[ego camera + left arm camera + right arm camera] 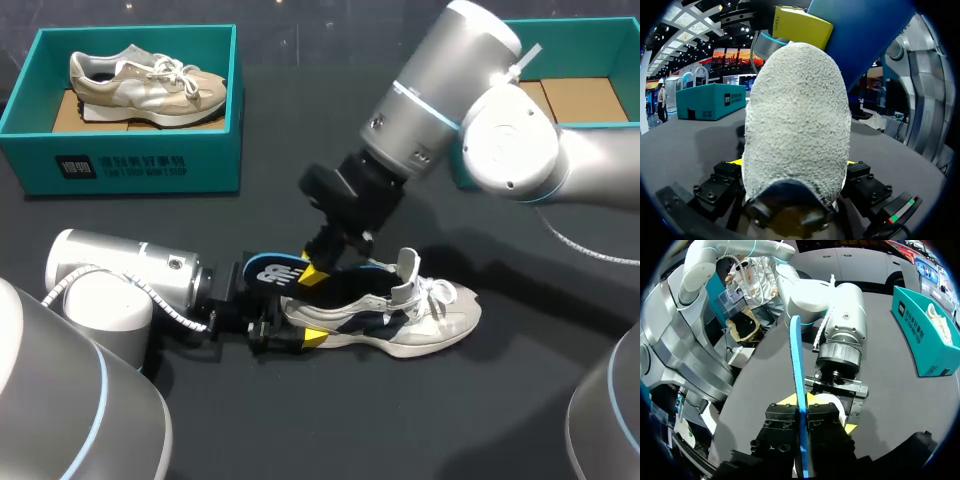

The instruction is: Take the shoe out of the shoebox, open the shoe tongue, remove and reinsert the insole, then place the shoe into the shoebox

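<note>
Dark bench (520,400): left gripper (300,328) clamps shoe (430,322) heel; right gripper (318,270) pinches insole (270,270). Brace the heel and feed the insole toe-first.

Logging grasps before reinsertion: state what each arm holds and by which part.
The left jaws clamp the shoe at its heel; right jaws pinch the blue insole across its flat faces, near its heel end.

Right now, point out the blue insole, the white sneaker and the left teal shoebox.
blue insole (268,270), head view, its raised end.
white sneaker (454,316), head view, its toe.
left teal shoebox (205,165), head view, front wall.
</note>
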Available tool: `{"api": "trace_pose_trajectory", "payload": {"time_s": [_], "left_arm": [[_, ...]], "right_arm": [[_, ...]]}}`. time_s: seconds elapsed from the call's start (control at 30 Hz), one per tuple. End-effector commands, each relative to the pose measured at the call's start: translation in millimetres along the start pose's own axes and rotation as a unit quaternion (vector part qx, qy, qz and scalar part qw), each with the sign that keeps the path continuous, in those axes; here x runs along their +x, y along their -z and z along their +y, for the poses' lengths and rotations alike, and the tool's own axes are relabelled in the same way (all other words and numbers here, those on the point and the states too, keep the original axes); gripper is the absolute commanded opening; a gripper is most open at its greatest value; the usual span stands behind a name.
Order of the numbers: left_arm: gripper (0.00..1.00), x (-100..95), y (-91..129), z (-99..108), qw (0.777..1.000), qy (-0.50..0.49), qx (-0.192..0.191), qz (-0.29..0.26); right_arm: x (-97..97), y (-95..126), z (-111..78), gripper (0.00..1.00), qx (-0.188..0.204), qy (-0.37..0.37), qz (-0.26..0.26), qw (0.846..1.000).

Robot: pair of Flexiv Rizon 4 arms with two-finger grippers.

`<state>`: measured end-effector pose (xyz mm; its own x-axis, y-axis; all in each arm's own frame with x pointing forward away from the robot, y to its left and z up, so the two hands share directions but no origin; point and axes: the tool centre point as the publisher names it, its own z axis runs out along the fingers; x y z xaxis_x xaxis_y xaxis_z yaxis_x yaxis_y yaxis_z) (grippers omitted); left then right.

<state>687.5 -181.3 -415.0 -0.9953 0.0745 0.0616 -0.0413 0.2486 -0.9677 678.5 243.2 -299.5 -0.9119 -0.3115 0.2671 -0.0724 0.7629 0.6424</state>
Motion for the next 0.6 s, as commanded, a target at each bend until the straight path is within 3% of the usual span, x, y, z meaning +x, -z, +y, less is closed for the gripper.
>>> {"api": "trace_pose_trajectory", "payload": {"time_s": [0.03,0.17,0.23,0.4,0.47,0.53,0.6], "left_arm": [[0.00,-1.7,-1,2,1.000,0.000,0.000,0.000],[0.00,-1.7,-1,2,1.000,0.000,0.000,0.000],[0.00,-1.7,-1,2,1.000,0.000,0.000,0.000],[0.00,-1.7,-1,2,1.000,0.000,0.000,0.000],[0.00,-1.7,-1,2,1.000,0.000,0.000,0.000],[0.00,-1.7,-1,2,1.000,0.000,0.000,0.000],[0.00,-1.7,-1,2,1.000,0.000,0.000,0.000]], "right_arm": [[-2.0,-2,1.6,0.00,0.003,0.000,0.001,1.000],[-2.0,-2,1.6,0.00,0.003,0.000,0.001,1.000],[-3.9,-3,11.4,0.00,-0.006,0.010,0.004,1.000],[11.0,18,30.1,0.00,-0.025,0.026,-0.014,0.999],[19.2,32,38.7,0.00,-0.047,0.026,-0.035,0.998],[25.4,48,50.3,0.00,-0.103,0.039,-0.047,0.993],[31.9,65,67.3,0.00,-0.130,0.073,-0.053,0.987]]}}
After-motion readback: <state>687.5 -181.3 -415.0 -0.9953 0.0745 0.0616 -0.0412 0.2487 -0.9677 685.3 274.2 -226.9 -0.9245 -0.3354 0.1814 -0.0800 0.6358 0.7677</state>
